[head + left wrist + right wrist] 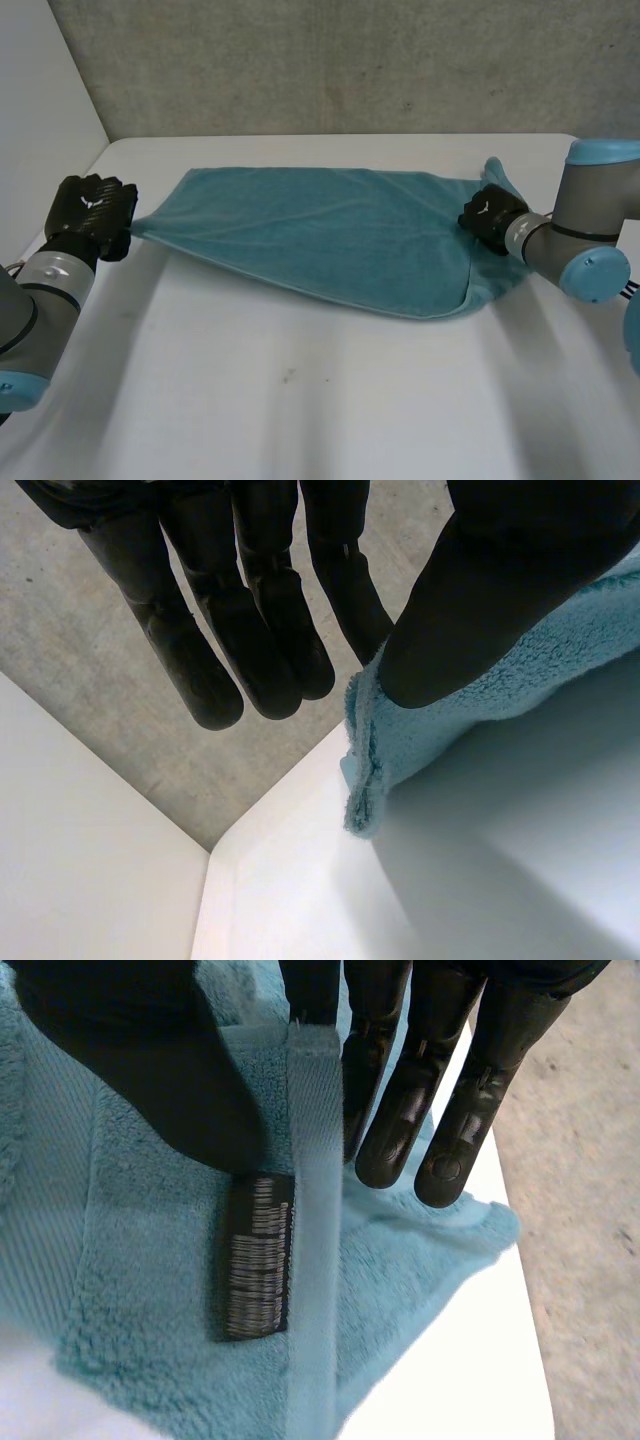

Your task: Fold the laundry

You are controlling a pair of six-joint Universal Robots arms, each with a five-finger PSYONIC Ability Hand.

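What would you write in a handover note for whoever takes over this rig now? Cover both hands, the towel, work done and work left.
Left hand: pinching the teal towel at one corner.
Right hand: pinching the towel's opposite edge, by its black label.
Towel: stretched between the hands over the white table.
Done: towel gripped and spread.
Left: fold it; no finished fold shows yet.

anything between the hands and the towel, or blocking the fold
Nothing visible does. The left hand pinches a corner of the teal towel, the right hand pinches its hem by the black label, and nothing else lies on the white table.
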